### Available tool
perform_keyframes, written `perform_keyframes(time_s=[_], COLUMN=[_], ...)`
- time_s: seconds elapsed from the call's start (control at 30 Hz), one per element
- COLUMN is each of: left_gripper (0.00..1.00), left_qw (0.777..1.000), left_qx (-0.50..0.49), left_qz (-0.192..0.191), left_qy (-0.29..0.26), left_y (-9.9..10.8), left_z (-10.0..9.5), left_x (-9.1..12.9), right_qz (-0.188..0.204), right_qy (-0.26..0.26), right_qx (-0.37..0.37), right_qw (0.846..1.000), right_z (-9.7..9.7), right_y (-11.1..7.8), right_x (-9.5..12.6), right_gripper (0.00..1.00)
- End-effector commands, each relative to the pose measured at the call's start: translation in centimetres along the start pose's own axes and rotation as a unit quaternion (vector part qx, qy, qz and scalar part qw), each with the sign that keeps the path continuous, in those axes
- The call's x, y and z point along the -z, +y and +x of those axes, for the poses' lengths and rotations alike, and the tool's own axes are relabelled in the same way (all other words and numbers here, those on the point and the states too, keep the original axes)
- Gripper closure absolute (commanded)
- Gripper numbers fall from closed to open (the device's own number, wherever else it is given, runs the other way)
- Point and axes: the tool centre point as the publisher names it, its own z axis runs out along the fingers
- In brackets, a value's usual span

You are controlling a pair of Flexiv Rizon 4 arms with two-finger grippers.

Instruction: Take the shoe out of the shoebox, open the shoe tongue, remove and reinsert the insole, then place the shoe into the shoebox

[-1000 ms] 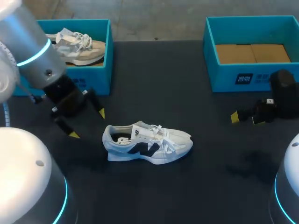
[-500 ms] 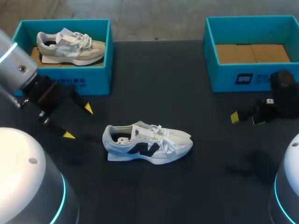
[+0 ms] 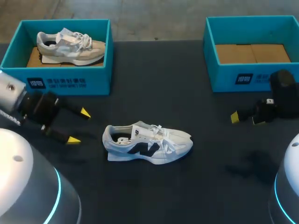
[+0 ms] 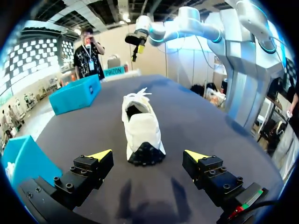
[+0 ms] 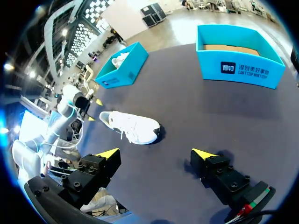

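The shoe [image 3: 147,143] lies on the desk [image 3: 154,93], heel just ahead of the open left hand [image 3: 79,126]. The right hand [image 3: 245,119], also open, sits well beyond the toe. Opening the tongue looks next: steady the heel, then lift the tongue.
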Motion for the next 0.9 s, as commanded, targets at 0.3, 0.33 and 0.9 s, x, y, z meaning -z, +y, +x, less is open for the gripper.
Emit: perform_keyframes(time_s=[0.3, 0.33, 0.9], left_gripper=[0.00, 0.00, 0.00], left_qw=[0.998, 0.998, 0.998], left_qx=[0.032, 0.035, 0.040], left_qz=[0.046, 0.044, 0.037], left_qy=[-0.029, -0.034, -0.041], left_y=[1.6, 1.8, 2.0], left_z=[0.7, 0.8, 0.9], left_x=[-0.9, -0.8, -0.8], right_qz=[0.000, 0.000, 0.000], right_qy=[-0.001, -0.001, -0.001], right_qx=[-0.001, -0.001, -0.001], right_qw=[1.000, 1.000, 1.000], right_z=[0.1, 0.1, 0.1], right_y=[-0.1, -0.1, -0.1], right_x=[0.0, 0.0, 0.0], right_gripper=[0.00, 0.00, 0.00])
